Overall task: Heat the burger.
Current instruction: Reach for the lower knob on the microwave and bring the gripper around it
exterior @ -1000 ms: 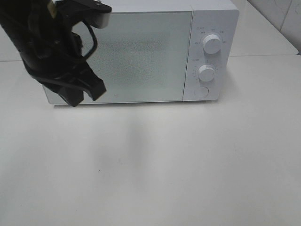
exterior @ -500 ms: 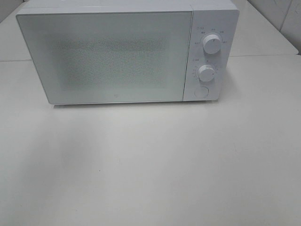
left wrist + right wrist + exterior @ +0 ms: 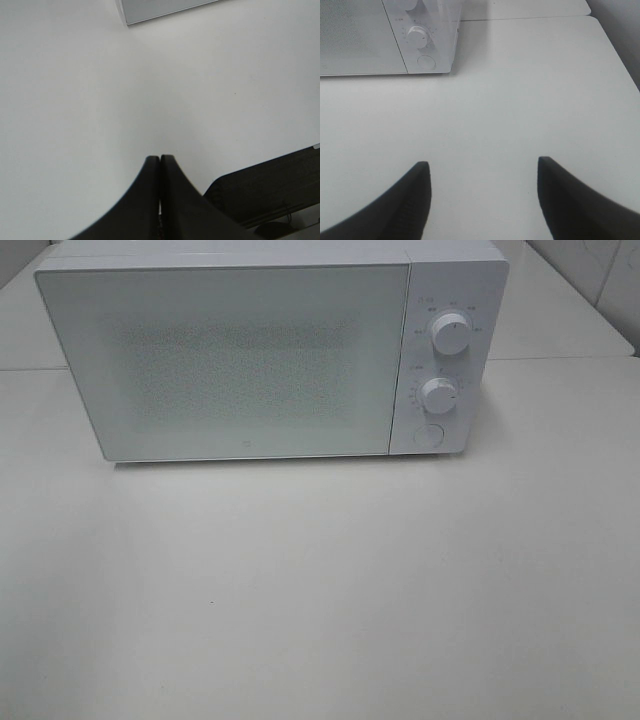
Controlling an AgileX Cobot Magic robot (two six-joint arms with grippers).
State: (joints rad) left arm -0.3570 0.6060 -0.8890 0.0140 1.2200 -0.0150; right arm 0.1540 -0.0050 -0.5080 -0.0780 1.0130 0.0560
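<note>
The burger is out of view in every frame. A white microwave (image 3: pixel 250 350) stands at the back of the table with its frosted door shut. Neither arm appears in the exterior high view. My left gripper (image 3: pixel 160 159) is shut with nothing between its fingers, hovering over bare table near the microwave's corner (image 3: pixel 150 12). My right gripper (image 3: pixel 482 172) stands wide open and empty over the table, in front of the microwave's control panel (image 3: pixel 422 45).
Two white knobs (image 3: pixel 450 335) (image 3: pixel 439 395) and a round button (image 3: pixel 428 434) sit on the microwave's right panel. White table (image 3: pixel 320 590) stretches in front. A dark table edge (image 3: pixel 270 190) shows in the left wrist view.
The left arm, in front of the microwave door's left part one second ago, has left the exterior high view. The door is now fully in sight.
</note>
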